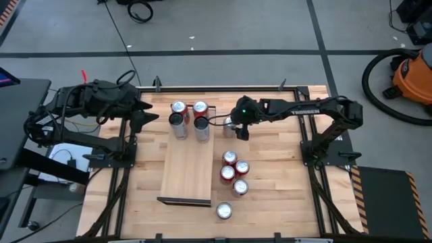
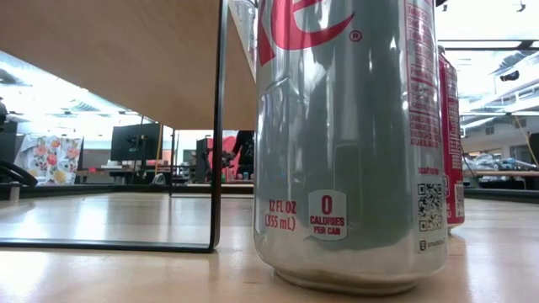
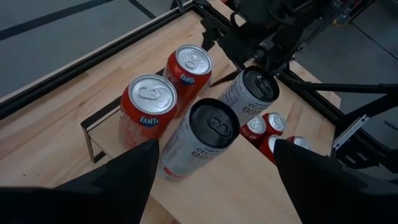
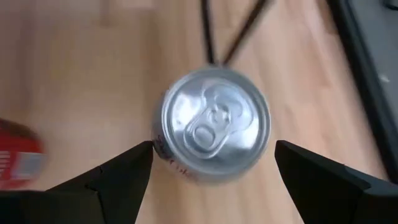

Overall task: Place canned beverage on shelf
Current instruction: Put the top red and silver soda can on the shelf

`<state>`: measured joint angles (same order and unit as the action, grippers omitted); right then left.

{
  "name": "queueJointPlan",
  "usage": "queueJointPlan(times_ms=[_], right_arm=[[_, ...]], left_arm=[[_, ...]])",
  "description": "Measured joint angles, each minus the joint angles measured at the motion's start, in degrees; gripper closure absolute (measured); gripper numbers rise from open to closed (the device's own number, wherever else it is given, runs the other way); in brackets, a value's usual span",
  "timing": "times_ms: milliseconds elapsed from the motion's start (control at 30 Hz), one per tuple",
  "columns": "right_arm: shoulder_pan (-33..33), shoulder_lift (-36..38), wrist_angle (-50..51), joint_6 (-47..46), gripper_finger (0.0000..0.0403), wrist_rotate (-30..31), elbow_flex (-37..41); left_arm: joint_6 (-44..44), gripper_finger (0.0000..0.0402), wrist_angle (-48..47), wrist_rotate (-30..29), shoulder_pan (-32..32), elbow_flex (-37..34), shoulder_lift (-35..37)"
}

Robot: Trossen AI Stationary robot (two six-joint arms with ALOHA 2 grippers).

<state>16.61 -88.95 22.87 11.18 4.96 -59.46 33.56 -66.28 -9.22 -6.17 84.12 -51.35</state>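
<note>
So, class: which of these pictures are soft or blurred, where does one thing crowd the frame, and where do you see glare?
Right wrist view: the silver can beneath the open right gripper is soft, and the red can is smeared. Low view: one grey can crowds the frame, with bright ceiling lights behind it. Left wrist view: the Fanta cans are sharp, with sheen on their lids. High view: evenly lit.

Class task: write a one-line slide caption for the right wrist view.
Open right gripper poised directly above an upright silver can standing on the wooden tabletop.
</note>
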Motion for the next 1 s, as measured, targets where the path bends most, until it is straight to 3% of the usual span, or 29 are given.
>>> queueJointPlan(times_ms=[233,367,567,700,1000], right_arm=[[3.4,0.0,0.5,6.7,0.0055,6.8,0.0],[5.8,0.0,0.4,4.9,0.0056,11.2,-0.1],[7.0,3.1,1.2,-3.4,0.0056,0.2,-0.9],[6.3,4.1,-4.6,-7.6,0.0056,-5.3,-0.9],[6.0,0.5,-14.3,-15.4,0.0019,-1.7,-0.9]], left_arm=[[-0.2,0.0072,0.0,0.0,0.0,0.0,0.0],[-0.7,0.0072,0.0,0.0,0.0,0.0,0.0],[-0.1,0.0072,0.0,1.6,0.0,0.0,0.0],[0.1,0.0072,0.0,2.1,0.0,0.0,0.0],[-0.6,0.0072,0.0,1.4,0.0,0.0,-0.4]])
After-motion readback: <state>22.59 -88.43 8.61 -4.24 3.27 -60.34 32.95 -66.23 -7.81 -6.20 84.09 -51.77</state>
